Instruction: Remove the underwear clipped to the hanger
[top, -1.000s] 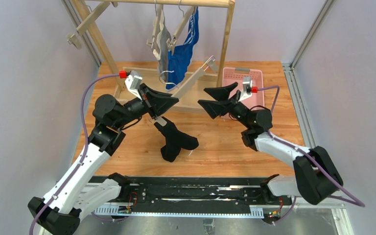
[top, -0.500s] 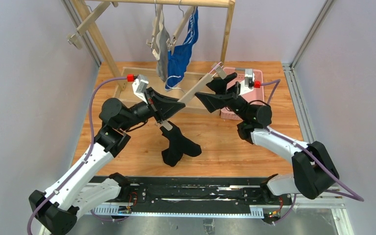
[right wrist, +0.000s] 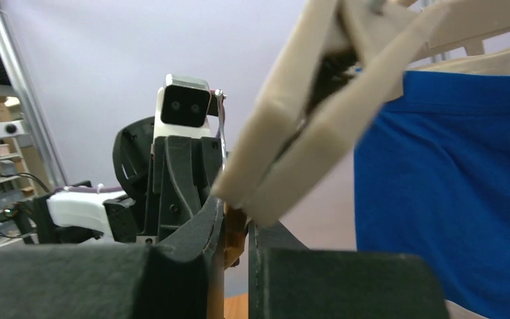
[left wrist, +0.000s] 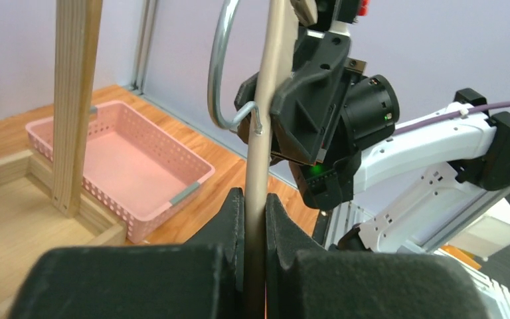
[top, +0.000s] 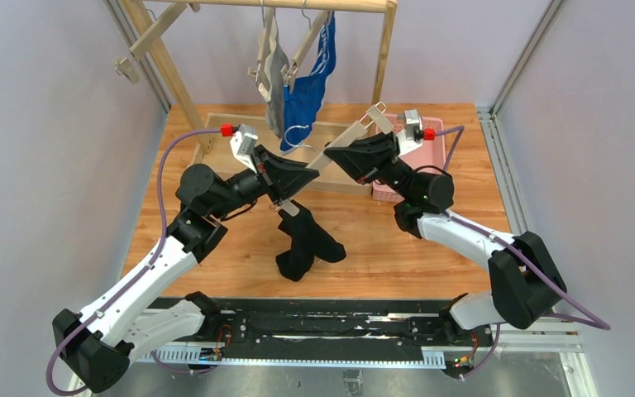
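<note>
The right gripper (top: 332,157) has just swung in and clamped onto the pale beige clip hanger (top: 355,132) that the left gripper (top: 304,180) also pinches, so the black cloth briefs (top: 306,244) dangling from its lower clip look ready for unclipping.

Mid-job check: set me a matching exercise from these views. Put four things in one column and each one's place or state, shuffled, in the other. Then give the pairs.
Things:
1. black briefs
2. blue briefs
3. pink basket
4. left pincer

Places or states:
A. on the table, at the far right
B. hanging from the wooden rail at the back
C. shut on the bar of the hanger
D. hanging below the low end of the hanger

Pairs: 1-D, 2-B, 3-A, 4-C
</note>
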Motion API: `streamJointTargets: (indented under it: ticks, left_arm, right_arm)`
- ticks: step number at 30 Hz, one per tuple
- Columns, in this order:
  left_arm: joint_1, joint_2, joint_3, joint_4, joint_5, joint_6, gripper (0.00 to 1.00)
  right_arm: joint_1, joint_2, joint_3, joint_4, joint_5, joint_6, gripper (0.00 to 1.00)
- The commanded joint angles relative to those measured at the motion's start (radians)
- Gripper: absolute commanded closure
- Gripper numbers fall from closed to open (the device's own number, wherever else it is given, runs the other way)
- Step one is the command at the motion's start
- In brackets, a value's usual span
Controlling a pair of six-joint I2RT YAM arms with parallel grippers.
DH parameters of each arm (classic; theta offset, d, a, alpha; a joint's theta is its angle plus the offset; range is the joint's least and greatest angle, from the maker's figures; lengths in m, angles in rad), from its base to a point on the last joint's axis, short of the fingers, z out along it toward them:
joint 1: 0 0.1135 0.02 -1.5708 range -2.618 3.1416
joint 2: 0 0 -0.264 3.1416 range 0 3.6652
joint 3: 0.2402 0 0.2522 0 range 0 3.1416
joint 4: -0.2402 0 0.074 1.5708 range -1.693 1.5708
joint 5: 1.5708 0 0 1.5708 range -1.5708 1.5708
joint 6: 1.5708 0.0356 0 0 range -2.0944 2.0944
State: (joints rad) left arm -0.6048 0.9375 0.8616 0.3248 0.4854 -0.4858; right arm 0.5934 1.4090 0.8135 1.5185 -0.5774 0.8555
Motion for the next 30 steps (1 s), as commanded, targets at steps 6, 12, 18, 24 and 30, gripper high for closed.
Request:
streamJointTargets:
  ticks: [6, 12, 18, 24, 30]
  left_arm:
    - [-0.018, -0.006, -0.001, 0.06, -0.013, 0.009, 0.95]
    - [-0.018, -0.028, -0.035, 0.058, 0.002, 0.032, 0.72]
    - [-0.019, -0.104, -0.055, -0.057, -0.069, 0.126, 0.62]
    - [-0.018, -0.176, -0.051, -0.138, -0.087, 0.18, 0.54]
    - [-0.018, -0.207, -0.054, -0.226, -0.044, 0.209, 0.53]
  right_arm:
    - [0.005, 0.037, 0.036, 0.024, -0.001, 0.0, 0.99]
    - [0.005, 0.023, 0.026, 0.022, -0.018, -0.005, 0.99]
    - [0.006, -0.001, 0.031, 0.023, -0.047, 0.018, 0.99]
    - [0.006, -0.023, 0.009, 0.022, -0.055, 0.034, 0.99]
    - [0.019, -0.035, 0.014, 0.012, -0.076, 0.023, 0.99]
